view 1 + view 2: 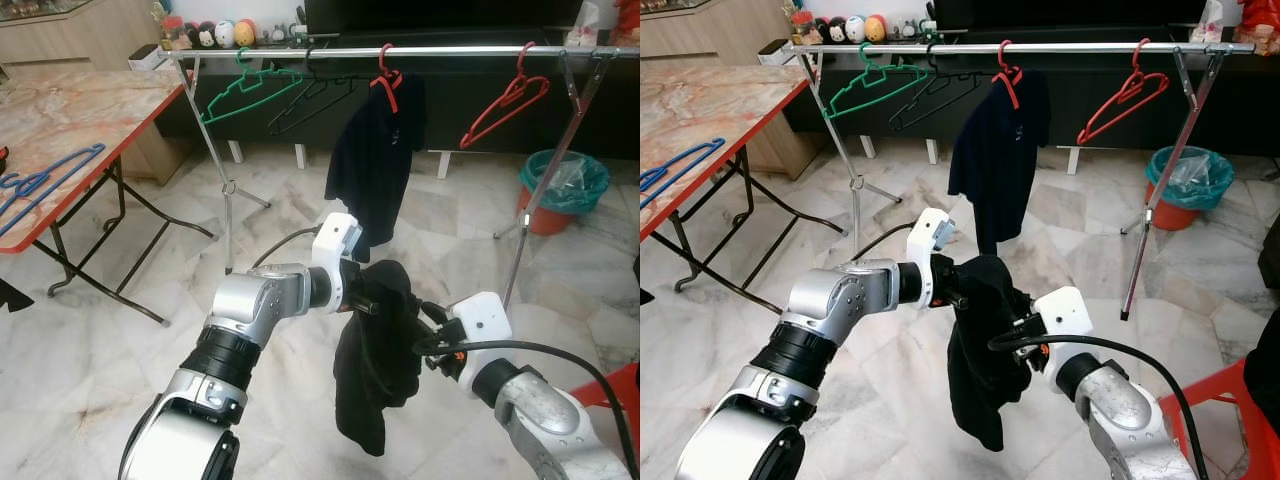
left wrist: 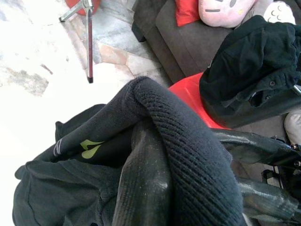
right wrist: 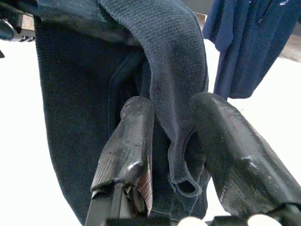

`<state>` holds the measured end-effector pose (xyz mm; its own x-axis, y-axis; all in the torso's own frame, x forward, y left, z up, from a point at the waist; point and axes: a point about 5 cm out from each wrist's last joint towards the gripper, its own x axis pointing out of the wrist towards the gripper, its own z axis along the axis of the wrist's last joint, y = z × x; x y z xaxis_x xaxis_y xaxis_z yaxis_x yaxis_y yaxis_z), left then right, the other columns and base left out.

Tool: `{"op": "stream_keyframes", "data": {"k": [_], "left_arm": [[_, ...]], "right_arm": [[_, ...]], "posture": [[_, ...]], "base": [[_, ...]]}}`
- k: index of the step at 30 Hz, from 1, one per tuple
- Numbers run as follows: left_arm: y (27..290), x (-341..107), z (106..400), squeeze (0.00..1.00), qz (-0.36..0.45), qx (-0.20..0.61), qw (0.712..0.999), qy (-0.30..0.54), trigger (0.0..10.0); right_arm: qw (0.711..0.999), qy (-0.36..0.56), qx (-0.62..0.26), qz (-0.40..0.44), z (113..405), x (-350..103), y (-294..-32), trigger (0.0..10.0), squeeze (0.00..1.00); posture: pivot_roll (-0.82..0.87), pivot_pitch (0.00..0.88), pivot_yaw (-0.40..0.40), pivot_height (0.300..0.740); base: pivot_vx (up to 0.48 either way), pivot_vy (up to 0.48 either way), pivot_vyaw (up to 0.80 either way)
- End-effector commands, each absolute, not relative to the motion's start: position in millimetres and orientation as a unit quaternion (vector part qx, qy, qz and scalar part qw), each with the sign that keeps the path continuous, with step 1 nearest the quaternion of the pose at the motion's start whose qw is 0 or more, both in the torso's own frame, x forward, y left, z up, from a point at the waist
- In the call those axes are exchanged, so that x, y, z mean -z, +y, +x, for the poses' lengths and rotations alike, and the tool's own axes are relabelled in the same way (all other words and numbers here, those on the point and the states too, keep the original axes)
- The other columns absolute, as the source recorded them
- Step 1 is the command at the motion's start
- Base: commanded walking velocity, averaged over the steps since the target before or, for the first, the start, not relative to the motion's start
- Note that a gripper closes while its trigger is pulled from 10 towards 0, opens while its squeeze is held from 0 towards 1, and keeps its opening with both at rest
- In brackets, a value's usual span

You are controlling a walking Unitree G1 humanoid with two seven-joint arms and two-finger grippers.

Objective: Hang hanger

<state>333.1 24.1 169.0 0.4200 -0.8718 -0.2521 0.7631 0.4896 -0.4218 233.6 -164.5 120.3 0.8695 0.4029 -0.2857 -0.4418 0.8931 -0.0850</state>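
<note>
Left hand pinching the dark garment [image 1: 378, 350] center-bottom, right hand [image 1: 425, 332] open around a fold. Nxt imo: lift to rail [image 1: 400, 51] up top.

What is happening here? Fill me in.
The robot stands before a clothes rail, holding a dark garment up with its left gripper. The left gripper has it at the top, the right gripper is open around a fold. A dark shirt on a red hanger is already on the rail.
</note>
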Motion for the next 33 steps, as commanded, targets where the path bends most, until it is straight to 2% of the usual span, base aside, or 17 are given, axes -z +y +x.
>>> {"op": "stream_keyframes", "data": {"k": [1, 9, 13, 24, 33], "left_arm": [[24.6, -179.1, 332.1, 0.0, -0.123, 0.502, 0.831, 0.205, 10.0], [22.1, -180.8, 330.5, 0.0, -0.124, 0.508, 0.828, 0.204, 10.0], [22.3, -181.7, 329.3, 0.0, -0.126, 0.511, 0.825, 0.204, 10.0], [21.3, -182.4, 324.0, 0.0, -0.124, 0.528, 0.814, 0.208, 10.0], [20.7, -182.6, 319.0, 0.0, -0.119, 0.543, 0.804, 0.212, 10.0]], "right_arm": [[0.962, 0.133, -0.229, -0.07, 234.3, -117.9, -159.0, 10.0, 0.0], [0.955, 0.153, -0.226, -0.12, 240.9, -109.5, -152.9, 10.0, 0.0], [0.956, 0.152, -0.198, -0.156, 247.2, -110.6, -155.5, 10.0, 0.0], [0.965, 0.145, -0.121, -0.18, 263.3, -113.0, -161.3, 10.0, 0.0], [0.966, 0.147, -0.103, -0.186, 267.1, -109.6, -160.0, 10.0, 0.0]], "posture": [[-0.06, 0.045, 0.109, 0.74], [-0.06, 0.047, 0.106, 0.74], [-0.06, 0.049, 0.104, 0.74], [-0.06, 0.05, 0.099, 0.74], [-0.06, 0.048, 0.098, 0.74]], "base": [[0.0, 0.0, 0.0], [0.0, 0.0, 0.0], [0.0, 0.0, 0.0], [0.0, 0.0, 0.0], [0.0, 0.0, 0.0]]}}
